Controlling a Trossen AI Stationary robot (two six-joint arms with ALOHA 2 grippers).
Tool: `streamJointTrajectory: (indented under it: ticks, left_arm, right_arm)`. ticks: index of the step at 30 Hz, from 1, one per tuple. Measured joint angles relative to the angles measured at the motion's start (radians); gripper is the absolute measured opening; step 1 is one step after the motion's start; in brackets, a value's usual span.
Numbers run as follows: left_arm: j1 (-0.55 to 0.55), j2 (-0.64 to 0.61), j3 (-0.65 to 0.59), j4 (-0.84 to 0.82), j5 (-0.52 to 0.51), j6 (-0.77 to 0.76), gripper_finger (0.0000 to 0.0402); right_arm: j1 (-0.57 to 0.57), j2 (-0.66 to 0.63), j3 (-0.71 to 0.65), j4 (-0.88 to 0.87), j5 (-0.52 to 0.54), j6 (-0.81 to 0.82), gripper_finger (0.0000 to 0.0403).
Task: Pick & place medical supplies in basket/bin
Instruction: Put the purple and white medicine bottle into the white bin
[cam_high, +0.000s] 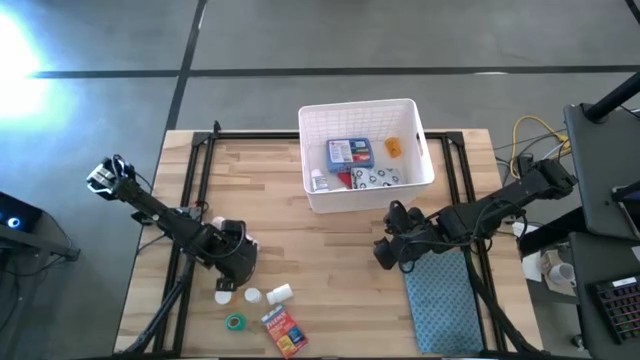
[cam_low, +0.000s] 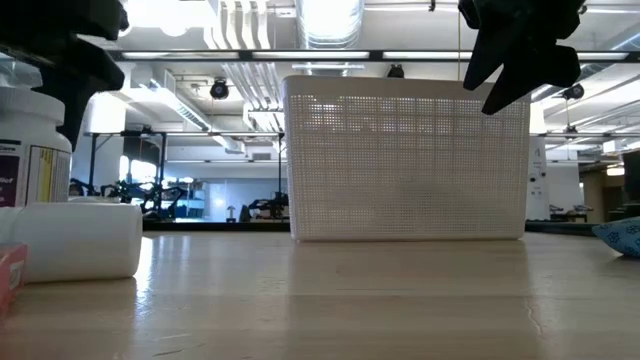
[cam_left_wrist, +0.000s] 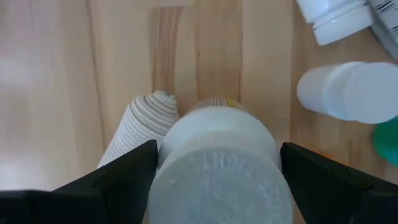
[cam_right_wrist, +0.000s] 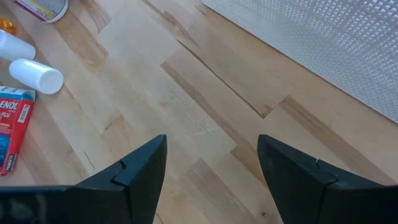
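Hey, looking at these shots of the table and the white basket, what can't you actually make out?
- Low view: contents of the white slotted plastic basket, hidden by its wall.
- High view: print on the blue box inside, too small.
- Left wrist view: whether the open left end effector touches the white-capped jar; the jar's label is hidden by its lid.
- Right wrist view: red box, cut off by the edge.
- High view: teal-grey cloth mat, partly under the right arm.
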Motion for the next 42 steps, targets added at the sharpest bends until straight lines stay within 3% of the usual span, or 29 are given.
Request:
streamJointTrajectory:
  ticks: [19, 26, 34, 38, 42]
  left_arm:
    - [0.012, -0.002, -0.055, 0.028, 0.022, 0.045, 0.0299]
    - [0.012, 0.004, -0.002, -0.070, 0.030, 0.050, 0.0284]
    - [0.039, 0.002, 0.264, -0.265, 0.020, 0.050, 0.0281]
    - [0.109, 0.002, 0.448, -0.303, -0.087, 0.084, 0.0280]
    - [0.240, 0.013, 0.625, -0.250, -0.212, 0.215, 0.0280]
  right_arm:
    - [0.000, 0.000, 0.000, 0.000, 0.009, -0.002, 0.0240]
    - [0.000, 0.000, 0.000, 0.000, 0.012, -0.003, 0.0240]
    - [0.000, -0.005, 0.000, 0.008, 0.032, -0.012, 0.0240]
    - [0.016, -0.023, 0.011, 0.018, 0.031, -0.040, 0.0240]
    - [0.025, -0.039, 0.044, 0.019, 0.031, -0.065, 0.0240]
